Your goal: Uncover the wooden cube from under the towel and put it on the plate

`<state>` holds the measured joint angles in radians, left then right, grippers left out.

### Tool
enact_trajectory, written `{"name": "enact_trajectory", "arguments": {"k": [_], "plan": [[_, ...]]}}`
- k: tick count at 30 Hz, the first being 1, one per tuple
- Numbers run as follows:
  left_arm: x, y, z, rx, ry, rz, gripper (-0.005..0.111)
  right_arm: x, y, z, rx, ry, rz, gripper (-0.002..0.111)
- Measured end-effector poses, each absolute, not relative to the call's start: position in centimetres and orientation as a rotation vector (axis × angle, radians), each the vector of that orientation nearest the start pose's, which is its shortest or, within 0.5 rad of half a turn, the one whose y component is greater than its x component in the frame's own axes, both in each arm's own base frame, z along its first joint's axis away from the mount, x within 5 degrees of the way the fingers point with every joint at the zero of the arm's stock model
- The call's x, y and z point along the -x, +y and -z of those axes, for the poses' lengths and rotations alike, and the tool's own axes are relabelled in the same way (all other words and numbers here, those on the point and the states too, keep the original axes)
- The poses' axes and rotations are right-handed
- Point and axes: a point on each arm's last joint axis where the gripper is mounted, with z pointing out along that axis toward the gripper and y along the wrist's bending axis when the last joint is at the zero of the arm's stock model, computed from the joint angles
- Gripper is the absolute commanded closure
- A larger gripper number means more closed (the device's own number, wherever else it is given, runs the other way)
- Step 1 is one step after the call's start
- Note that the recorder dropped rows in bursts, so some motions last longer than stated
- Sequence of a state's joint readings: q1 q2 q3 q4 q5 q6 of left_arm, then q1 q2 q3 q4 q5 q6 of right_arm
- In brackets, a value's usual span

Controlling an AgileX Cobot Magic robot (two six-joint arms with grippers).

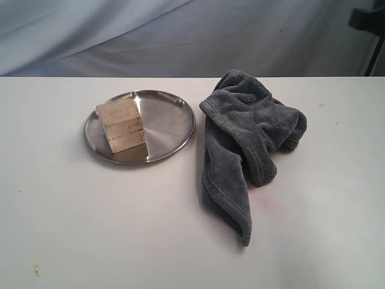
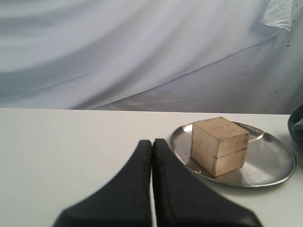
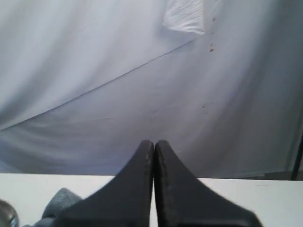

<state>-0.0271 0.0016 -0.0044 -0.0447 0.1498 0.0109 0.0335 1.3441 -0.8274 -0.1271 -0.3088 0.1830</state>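
The pale wooden cube rests on the left part of the shiny steel plate, uncovered. The left wrist view shows the same wooden cube on the plate, a short way beyond my left gripper, which is shut and holds nothing. The grey towel lies crumpled on the table to the right of the plate. My right gripper is shut and empty, and a bit of the towel shows beside it. Only my right gripper appears in the exterior view.
The white table runs to a pale fabric backdrop behind it. A dark stand sits at the far right corner.
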Motion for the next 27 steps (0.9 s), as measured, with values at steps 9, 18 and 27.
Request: {"name": "enact_trajectory", "arguments": {"k": [9, 18, 27], "plan": [[-5.6, -0.2, -20.1, 0.0, 1.631, 0.052, 0.105, -22.1, -1.2, -34.9, -0.099, 1.5, -0.049, 0.108], [-5.6, -0.2, -20.1, 0.0, 1.631, 0.052, 0.105, -13.4, -0.6, -35.5, -0.091, 1.306, -0.053, 0.108], [-5.6, -0.2, -20.1, 0.0, 1.631, 0.052, 0.105, -8.5, -0.4, -31.7, -0.103, 1.342, -0.043, 0.108]]}}
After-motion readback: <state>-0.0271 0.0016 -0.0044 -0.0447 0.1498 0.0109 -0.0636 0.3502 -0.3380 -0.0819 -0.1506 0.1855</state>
